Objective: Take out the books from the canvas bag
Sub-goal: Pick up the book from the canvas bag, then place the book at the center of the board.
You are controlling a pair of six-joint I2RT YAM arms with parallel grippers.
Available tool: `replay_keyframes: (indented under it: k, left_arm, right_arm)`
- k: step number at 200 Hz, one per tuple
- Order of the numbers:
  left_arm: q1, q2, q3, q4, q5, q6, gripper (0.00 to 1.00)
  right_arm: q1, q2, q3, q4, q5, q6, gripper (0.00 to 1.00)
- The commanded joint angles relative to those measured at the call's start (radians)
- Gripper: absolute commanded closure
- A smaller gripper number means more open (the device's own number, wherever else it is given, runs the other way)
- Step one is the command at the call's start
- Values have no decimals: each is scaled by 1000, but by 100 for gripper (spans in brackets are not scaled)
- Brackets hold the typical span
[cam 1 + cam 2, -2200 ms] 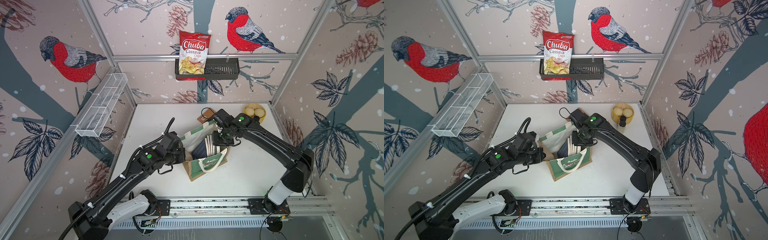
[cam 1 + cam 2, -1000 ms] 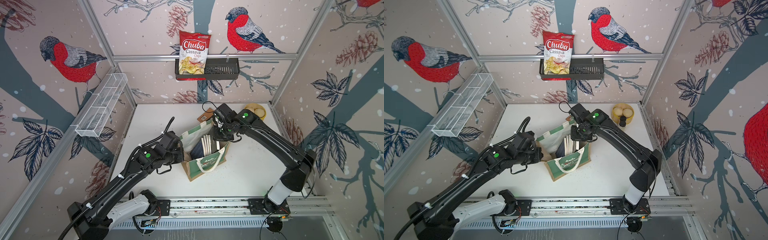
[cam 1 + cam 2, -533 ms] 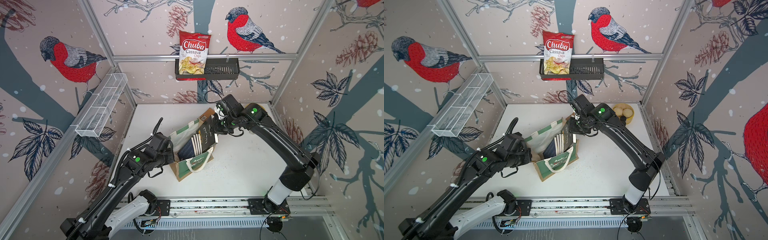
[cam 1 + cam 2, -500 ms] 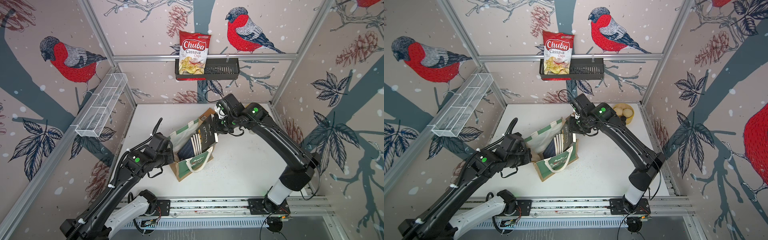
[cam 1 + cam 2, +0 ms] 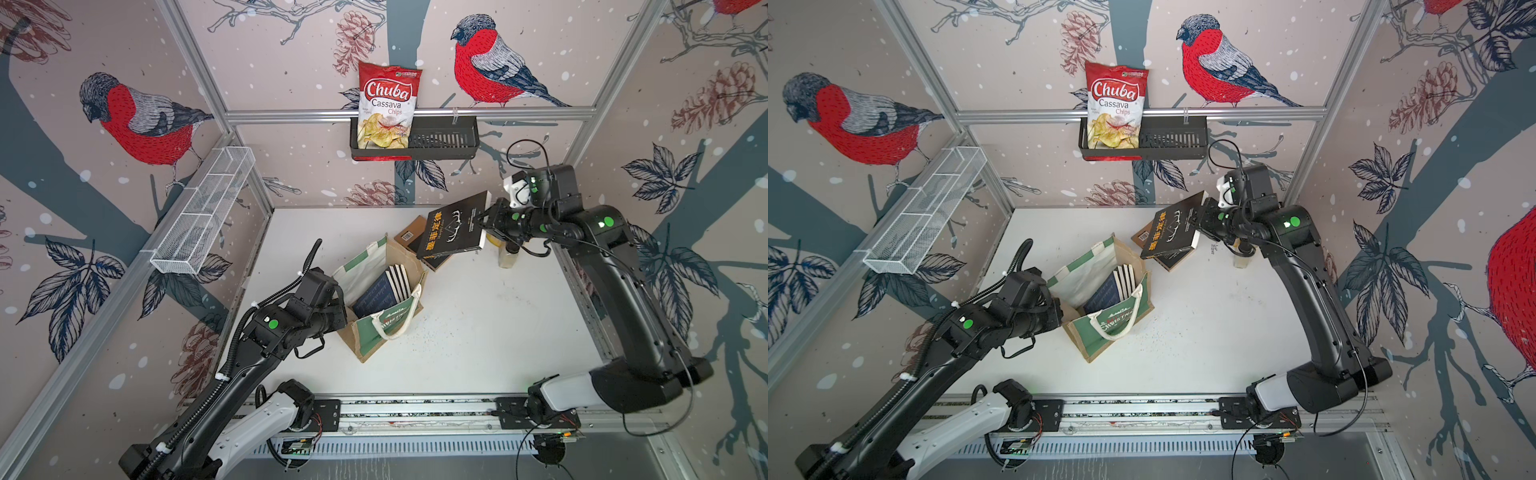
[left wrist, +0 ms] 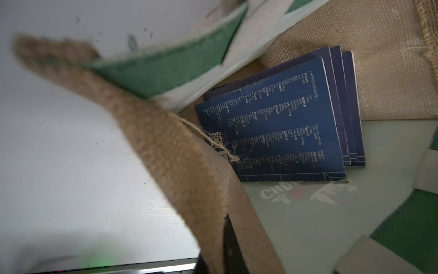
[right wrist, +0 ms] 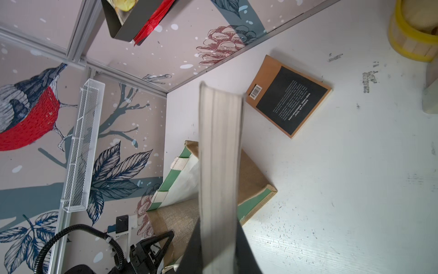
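On the left, the left gripper point(image 5: 340, 321) pinches the left wall of the open canvas bag point(image 5: 376, 338) on the white table point(image 5: 478, 332). Navy books point(image 5: 380, 291) lean inside the bag. Just past it, a brown-black book point(image 5: 409, 236) lies flat. Over that one, the right gripper point(image 5: 484, 220) squeezes the black book point(image 5: 453, 228) and holds it in the air.

Books point(image 5: 1104, 293) are totalling six.
- Four navy paperbacks point(image 6: 272, 132) are standing fanned together.
- One black book with gold characters point(image 5: 455, 228) is showing.
- One brown-black book point(image 7: 289, 99) is lying flat.

One canvas bag point(image 5: 368, 343) is standing. One red chips bag point(image 5: 388, 106) is sitting in one black wall basket point(image 5: 444, 139). One white wire rack point(image 5: 203, 212) is hanging. One yellow-rimmed tub point(image 7: 412, 46) is showing. The left arm point(image 5: 232, 382) and the right arm point(image 5: 636, 307) are making a count of two.
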Motion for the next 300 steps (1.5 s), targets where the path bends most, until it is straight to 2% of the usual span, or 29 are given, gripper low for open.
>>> replay_keyframes:
  k: [1,50,83,147,196,225,270,300]
  left_arm:
    - [3,-1,22,-37,-60,1,100]
    - [5,3,24,-56,-73,-2,100]
    - [6,7,59,-62,-83,-4,100]
    - [7,-3,57,-76,-86,-12,100]
    - [7,22,57,-64,-72,-1,100]
    - [7,19,52,-51,-72,-2,100]
    - [6,31,54,-29,-49,10,100]
    - [7,26,57,-25,-39,8,100]
  right_arm:
    - [-56,-82,-148,157,-65,32,94]
    - [-103,-219,-594,383,-85,42,94]
    - [-126,-251,-770,467,-97,55,95]
    - [-277,-391,-900,555,-168,120,97]
    - [-359,-451,-872,580,-255,210,97]
    - [-362,-456,-874,571,-243,208,97]
    - [-362,-450,-1022,636,-181,175,97]
    - [-361,-391,-1089,651,-139,131,96]
